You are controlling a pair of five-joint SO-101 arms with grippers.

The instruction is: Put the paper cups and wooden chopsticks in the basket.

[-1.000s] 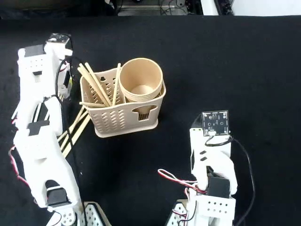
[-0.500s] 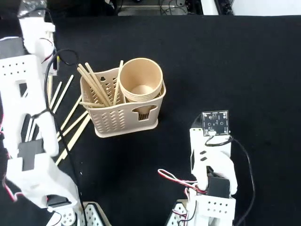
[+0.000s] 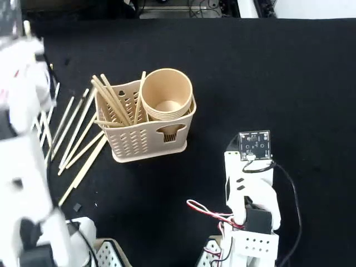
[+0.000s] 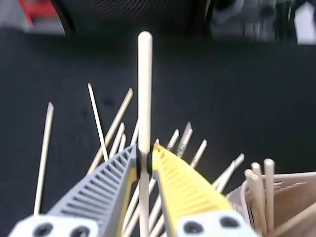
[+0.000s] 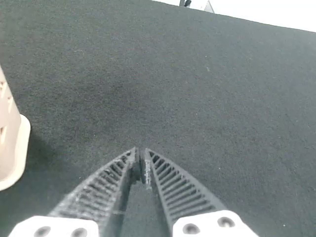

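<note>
The beige slotted basket stands mid-table. Stacked paper cups fill its right side, and several wooden chopsticks lean in its left side. More chopsticks lie loose on the black cloth to the basket's left. My left gripper is shut on one wooden chopstick, held high above that loose pile. A corner of the basket shows beside it. The left arm looms large at the left edge. My right gripper is shut with nothing in it, low over bare cloth right of the basket's base.
The right arm rests at the front right, a small square board on top. Black cloth covers the table, with open room behind and right of the basket. Cables and equipment line the far edge.
The left arm has risen up and to the left, away from beside the basket, carrying one chopstick and uncovering the loose pile. The right arm has not moved.
</note>
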